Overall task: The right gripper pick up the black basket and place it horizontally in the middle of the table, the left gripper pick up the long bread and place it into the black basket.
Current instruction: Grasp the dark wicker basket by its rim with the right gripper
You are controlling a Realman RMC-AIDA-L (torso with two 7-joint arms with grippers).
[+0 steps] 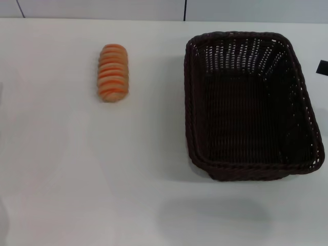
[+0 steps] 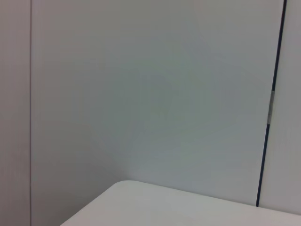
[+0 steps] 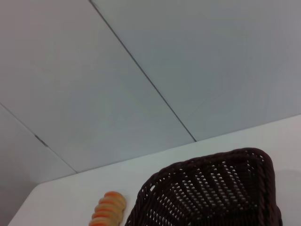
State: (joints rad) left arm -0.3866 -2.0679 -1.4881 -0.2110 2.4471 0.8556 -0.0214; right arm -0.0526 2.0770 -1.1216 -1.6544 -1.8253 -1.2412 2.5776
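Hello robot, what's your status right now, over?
Only right pincer's tip in view, at right edge. Black basket empty, on table at right, not yet centred. Long bread lies apart, left of it. Nothing in the way.

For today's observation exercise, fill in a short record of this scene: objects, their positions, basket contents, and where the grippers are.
Basket: large dark woven wicker basket, on the right side of the white tabletop
Basket contents: empty
Bread: small tan-orange striped loaf, lying on the tabletop left of the basket, apart from it
Grippers: only the right one's tip in view, at the right edge
Task progress: nothing moved yet
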